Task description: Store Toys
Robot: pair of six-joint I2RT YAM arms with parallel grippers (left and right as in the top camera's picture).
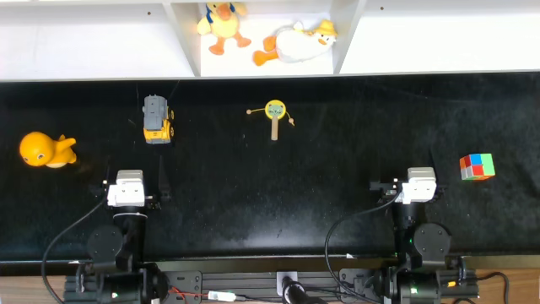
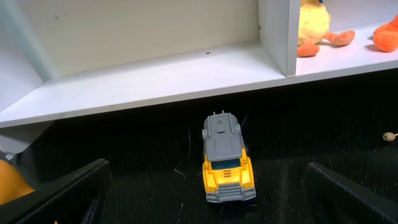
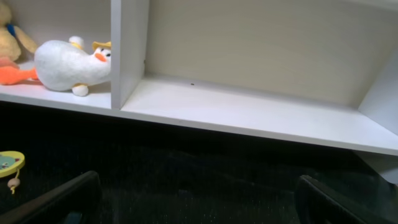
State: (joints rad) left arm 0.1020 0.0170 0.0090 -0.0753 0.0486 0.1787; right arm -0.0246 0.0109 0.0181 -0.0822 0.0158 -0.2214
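left end effector (image 2: 205,169) sits at the near side of the worktop (image 1: 337,169), fingers spread wide. the yellow toy truck (image 2: 227,158) stands just beyond it toward the far shelf (image 1: 84,42), lined up with the gap, untouched. orange duck (image 1: 46,150) off to the left. right end effector (image 3: 199,180) is spread too, holding nothing; the colour cube (image 1: 477,166) lies to its right.

Both arms folded back; left tool (image 1: 128,180), right tool (image 1: 419,178) fingers spread wide.
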